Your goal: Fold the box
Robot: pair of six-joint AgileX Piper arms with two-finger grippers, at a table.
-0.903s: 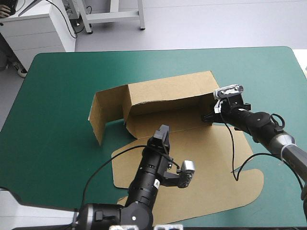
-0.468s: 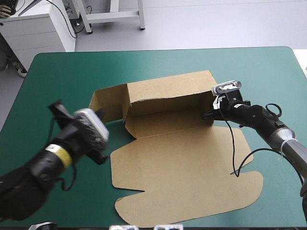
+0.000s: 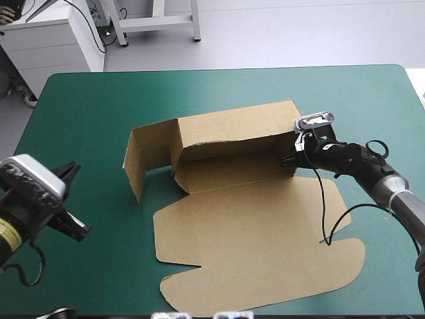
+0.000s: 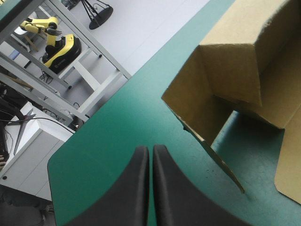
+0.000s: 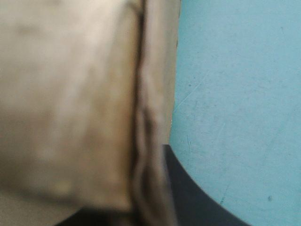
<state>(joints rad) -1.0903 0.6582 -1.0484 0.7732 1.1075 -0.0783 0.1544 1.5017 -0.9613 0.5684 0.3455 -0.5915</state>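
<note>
The brown box (image 3: 232, 129) lies mid-table with its back wall raised, a left side flap (image 3: 136, 159) upright and its wide lid (image 3: 252, 239) flat toward the front edge. My right gripper (image 3: 289, 159) is shut on the box's right end wall. In the right wrist view brown board (image 5: 70, 94) fills the space ahead of my right gripper (image 5: 153, 155), and one black finger (image 5: 193, 193) presses the wall from the outside. My left gripper (image 4: 150, 153) is shut and holds nothing. It hovers over the teal-green cover, left of the box (image 4: 230, 61), pointing at the upright flap.
The left arm (image 3: 30, 199) hangs over the table's front left part (image 3: 73, 119). Bare teal-green cover lies behind the box and to its left. The lid reaches close to the table's front edge.
The left arm has swung from above the lid out to the table's front left, away from the box. The right gripper has stayed on the right end wall.
</note>
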